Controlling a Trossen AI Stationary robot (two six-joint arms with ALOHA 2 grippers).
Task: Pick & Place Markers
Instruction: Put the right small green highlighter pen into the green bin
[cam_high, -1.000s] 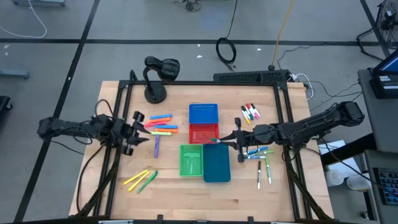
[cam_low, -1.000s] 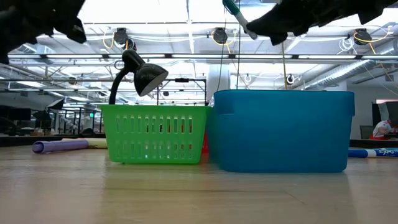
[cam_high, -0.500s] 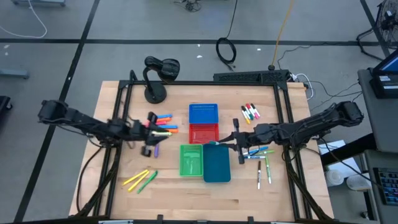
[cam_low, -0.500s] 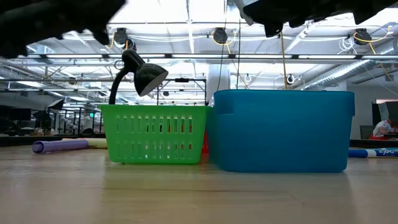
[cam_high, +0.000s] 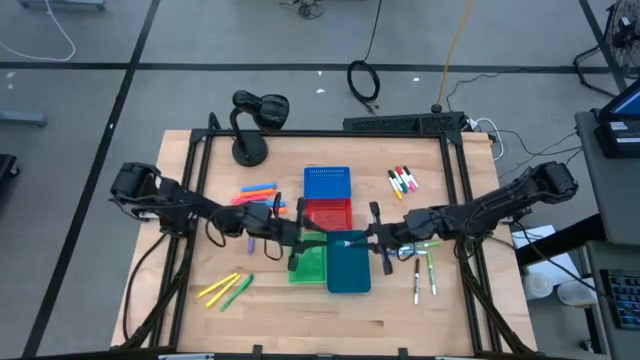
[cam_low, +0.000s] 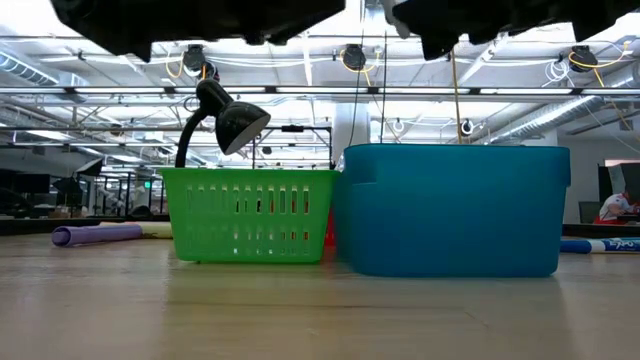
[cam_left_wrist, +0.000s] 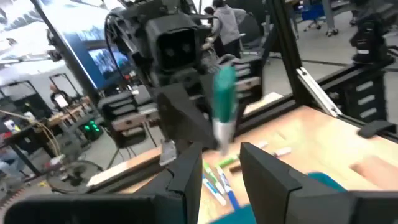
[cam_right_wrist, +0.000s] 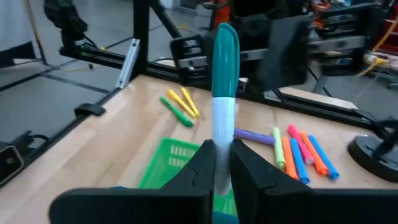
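Note:
My right gripper (cam_high: 372, 237) is shut on a white marker with a teal cap (cam_right_wrist: 224, 43) and hovers over the teal bin (cam_high: 348, 266). My left gripper (cam_high: 297, 243) is open above the green bin (cam_high: 308, 262), its fingers (cam_left_wrist: 268, 175) pointing at that marker (cam_left_wrist: 222, 106) without touching it. Other markers lie flat on the table: orange, pink and blue ones (cam_high: 258, 192), yellow and green ones (cam_high: 225, 290), a purple one (cam_low: 95, 234), a coloured-cap group (cam_high: 403, 180) and several more (cam_high: 425, 265). My right gripper pinches the marker between its two fingers on the white body (cam_right_wrist: 224, 134), below the teal cap. The marker runs along the fingers and sticks out past their tips, cap end leading toward the table's left. It is lifted clear, over the teal bin.
A blue bin (cam_high: 327, 183) and a red bin (cam_high: 327, 213) stand just beyond the green and teal ones. A black desk lamp (cam_high: 255, 120) sits at the far left of the table. The two grippers face each other closely over the bins. Bare wood lies along the near edge (cam_high: 330, 320).
My left arm has swung from the table's left side toward the centre, passing the orange and pink markers, and now its open gripper is over the green bin facing the right gripper. The right gripper has kept its hold on the teal-capped marker and edged slightly toward the near edge.

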